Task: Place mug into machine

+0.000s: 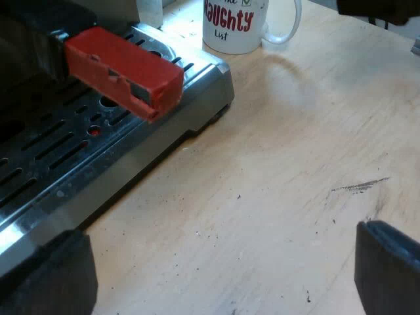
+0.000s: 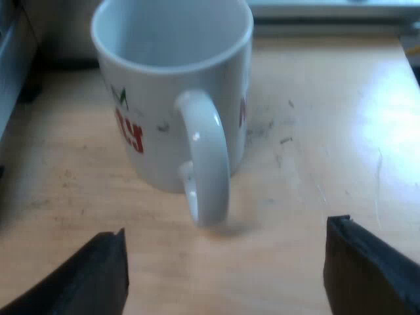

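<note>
A white mug (image 2: pixel 167 92) with red lettering stands upright and empty on the wooden table, its handle (image 2: pixel 205 157) turned toward my right gripper (image 2: pixel 226 269). That gripper is open, its fingers spread wide just short of the handle and touching nothing. The same mug (image 1: pixel 235 25) stands on the table beside the corner of the machine's metal drip tray (image 1: pixel 98 157). The holder's red handle end (image 1: pixel 125 71) juts out over the tray. My left gripper (image 1: pixel 223 275) is open above the bare table by the tray's edge.
The slotted drip tray has a raised steel rim (image 1: pixel 197 105) facing the mug. Bare wood with dark scuffs (image 1: pixel 357 187) stretches between tray and mug. A dark object (image 1: pixel 380 10) hangs to the right of the mug.
</note>
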### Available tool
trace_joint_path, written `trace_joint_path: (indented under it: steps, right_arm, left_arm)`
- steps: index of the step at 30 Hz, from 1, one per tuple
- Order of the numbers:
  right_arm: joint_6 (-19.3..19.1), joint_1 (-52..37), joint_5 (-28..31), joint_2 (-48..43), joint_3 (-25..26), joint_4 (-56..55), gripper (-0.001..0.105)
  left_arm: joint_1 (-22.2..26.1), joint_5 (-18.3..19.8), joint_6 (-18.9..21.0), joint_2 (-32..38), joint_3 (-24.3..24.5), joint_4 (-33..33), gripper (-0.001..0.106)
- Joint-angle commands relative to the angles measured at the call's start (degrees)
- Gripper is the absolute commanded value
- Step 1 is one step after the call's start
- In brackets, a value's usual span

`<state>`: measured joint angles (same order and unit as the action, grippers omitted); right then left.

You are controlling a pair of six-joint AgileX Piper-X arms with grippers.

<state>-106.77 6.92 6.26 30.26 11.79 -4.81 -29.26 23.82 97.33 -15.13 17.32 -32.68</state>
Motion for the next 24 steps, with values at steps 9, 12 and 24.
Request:
trace_joint_path:
  steps: [9, 12, 24]
  right_arm:
    - [-1.12, -0.08, 0.35, 23.41, 0.33, 23.33, 0.065]
    - [-0.94, -0.08, 0.35, 29.82, 0.33, 29.41, 0.065]
    - [0.27, -0.08, 0.1, 44.61, 4.71, 38.79, 0.065]
  left_arm:
    - [-0.16, 0.55, 0.51, -0.03, 0.14, 0.84, 0.081]
    - [-0.16, 0.55, 0.51, -0.03, 0.14, 0.84, 0.081]
    - [-0.16, 0.55, 0.51, -0.03, 0.14, 0.84, 0.081]
